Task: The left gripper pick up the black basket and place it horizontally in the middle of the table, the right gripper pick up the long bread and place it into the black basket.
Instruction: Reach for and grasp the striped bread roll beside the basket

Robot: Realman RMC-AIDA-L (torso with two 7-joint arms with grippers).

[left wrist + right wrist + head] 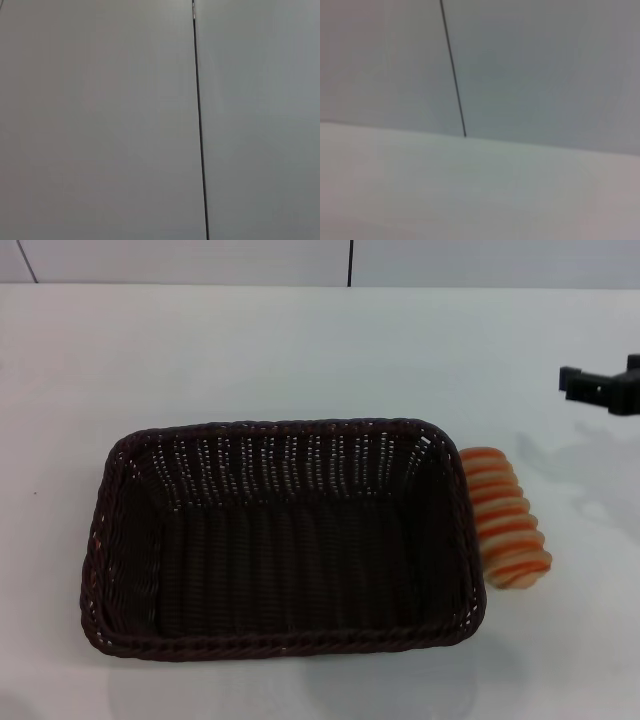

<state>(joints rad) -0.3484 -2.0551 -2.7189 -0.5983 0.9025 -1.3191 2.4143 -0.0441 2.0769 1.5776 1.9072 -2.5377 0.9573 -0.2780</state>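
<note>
We are bringing the right gripper (603,386) in from the far right; its jaws are open. We are targeting the bread (505,518), touching the basket's (280,638) right rim mid-table (300,350), grasping across its width.

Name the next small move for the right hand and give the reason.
Probably bring the right hand toward the robot, over the long bread. The black basket already lies horizontally mid-table, empty, and the bread lies outside it against its right rim, ungrasped. The hand is up by the right edge, beyond the bread.
</note>
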